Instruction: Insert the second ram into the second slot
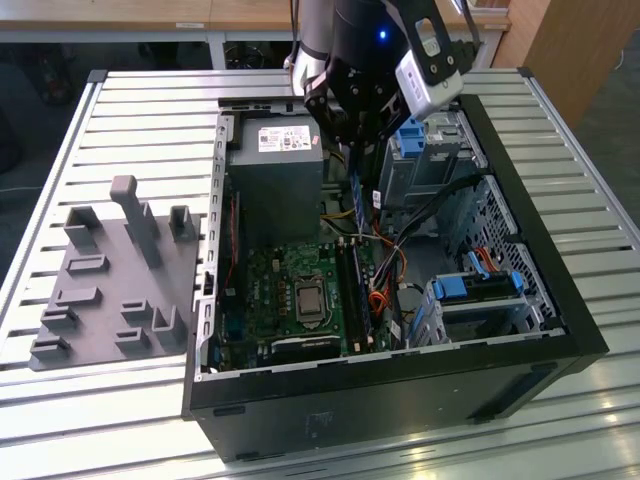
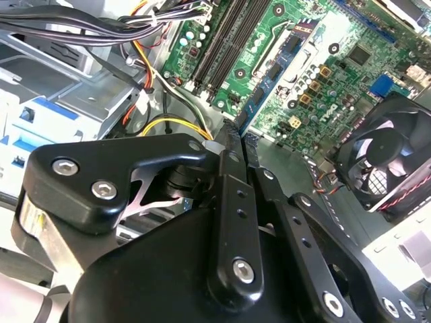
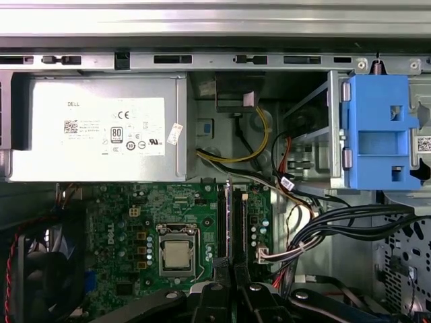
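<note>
Blue thin circuit-board stick point(image 1: 355, 192), clamped between my gripper point(image 1: 352, 158) jaws at twelve o'clock of the black memory slots point(image 1: 352, 285), seems light, stiff, fragile; hold by edges.

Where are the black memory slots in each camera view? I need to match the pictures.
Exterior view: the long black memory slots lie on the green motherboard, on the exterior view's right of the square processor socket.
Second wrist view: the slots sit at the board's edge near the yellow wires.
First wrist view: the slots lie between the processor socket and the black cables.
Shared landmark: the green motherboard.
</note>
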